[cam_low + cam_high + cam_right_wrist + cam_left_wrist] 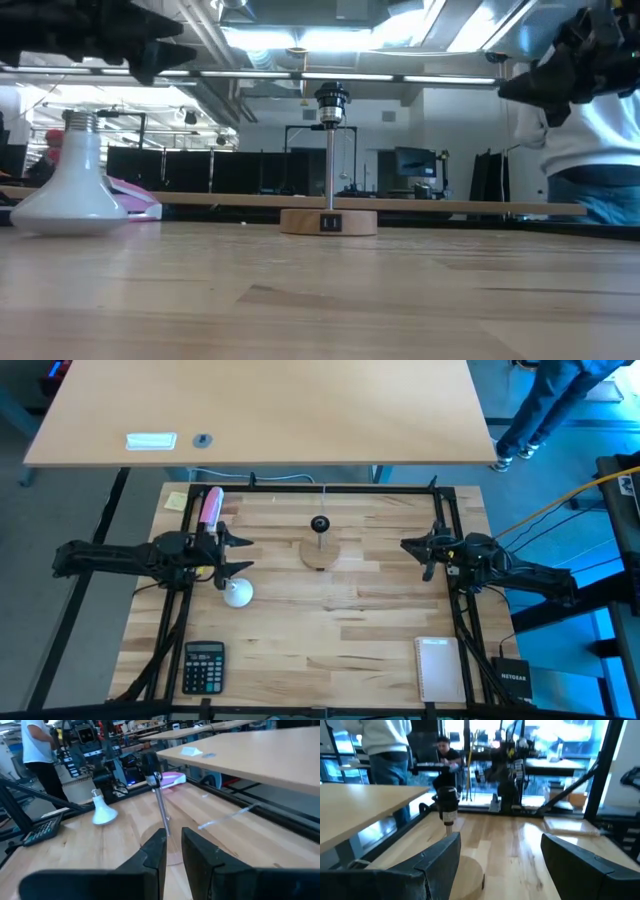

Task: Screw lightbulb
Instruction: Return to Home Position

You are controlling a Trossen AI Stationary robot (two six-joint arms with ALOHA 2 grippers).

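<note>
Fingers spread, left gripper hangs level near lightbulb; right gripper opposite

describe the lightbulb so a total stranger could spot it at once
On the wooden table, look to the left half, between the left end effector and the calculator. The lightbulb stands there globe-down: the only white thing with a silvery screw base pointing up.
</note>
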